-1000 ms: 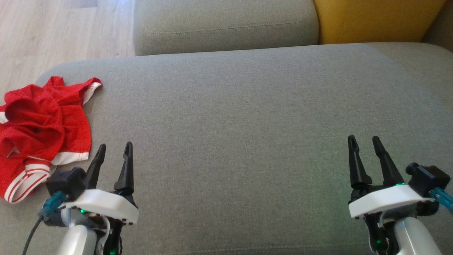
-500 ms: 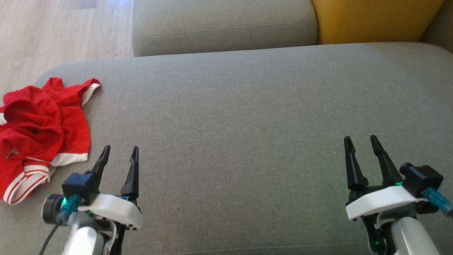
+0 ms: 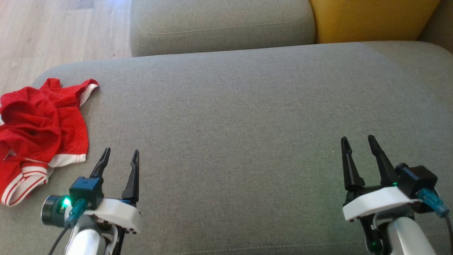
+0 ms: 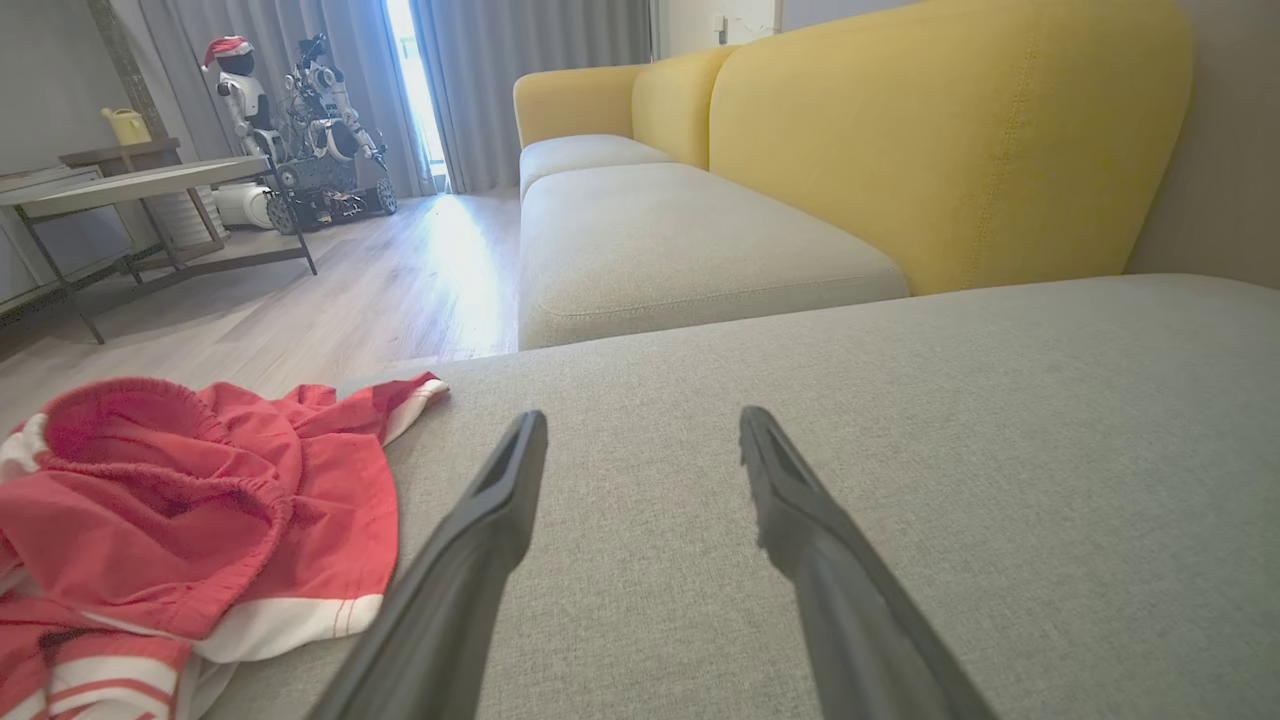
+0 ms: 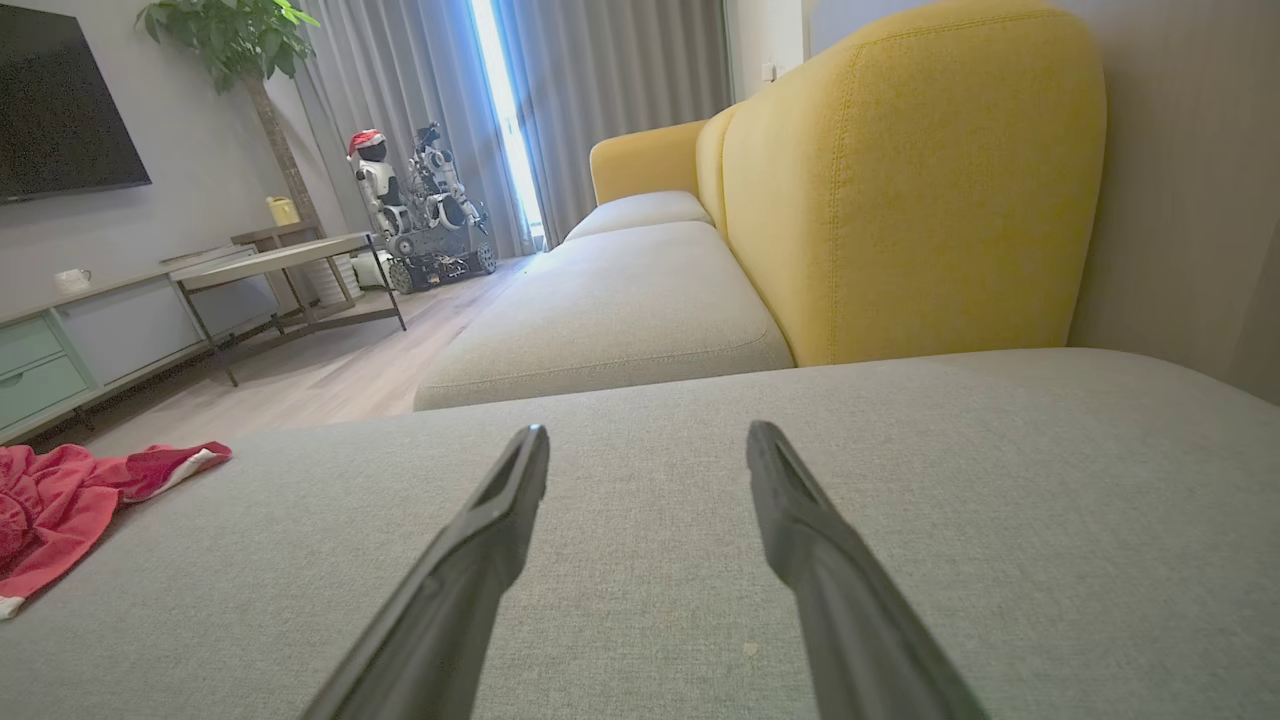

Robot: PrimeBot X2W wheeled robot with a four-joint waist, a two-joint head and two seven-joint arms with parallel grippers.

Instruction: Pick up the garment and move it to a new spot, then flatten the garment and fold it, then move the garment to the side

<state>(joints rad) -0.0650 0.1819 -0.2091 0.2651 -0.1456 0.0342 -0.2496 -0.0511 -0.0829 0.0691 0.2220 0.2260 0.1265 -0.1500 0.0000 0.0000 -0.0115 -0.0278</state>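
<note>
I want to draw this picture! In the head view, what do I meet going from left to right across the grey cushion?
red garment → left pincer → right pincer

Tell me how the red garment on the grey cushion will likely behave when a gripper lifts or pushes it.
Probably floppy: the red garment lies crumpled in loose folds, so it should sag and unfurl from one pinch. Likely light, as the cloth looks thin. Pushed, it would probably bunch rather than slide on the woven grey cushion.
</note>
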